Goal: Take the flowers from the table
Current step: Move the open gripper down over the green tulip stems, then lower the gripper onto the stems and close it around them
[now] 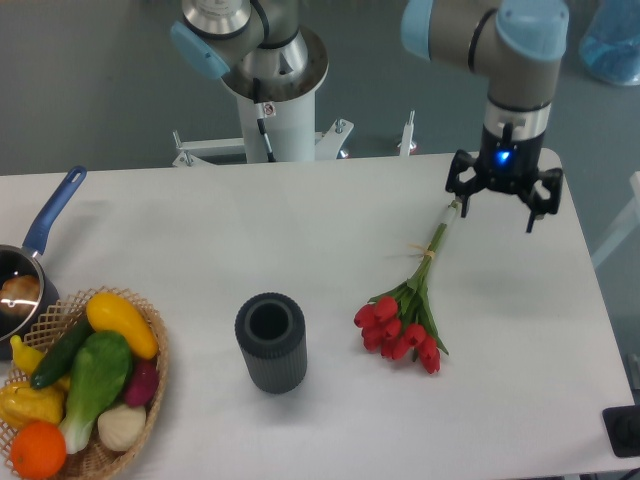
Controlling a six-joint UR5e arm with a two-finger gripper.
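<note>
The flowers [408, 310], a bunch of red tulips with long green stems tied together, lie on the white table [300, 260] right of centre, blooms toward the front and stem tips pointing to the back right. My gripper [497, 208] hangs above the table's back right part, just right of the stem tips. Its fingers [462, 198] are spread wide and hold nothing; the left one is close to the stem end.
A dark ribbed cylinder vase [270, 342] stands left of the flowers. A wicker basket [85, 390] of vegetables sits at the front left, with a blue-handled pot [25, 270] behind it. The robot's base [270, 90] stands at the back.
</note>
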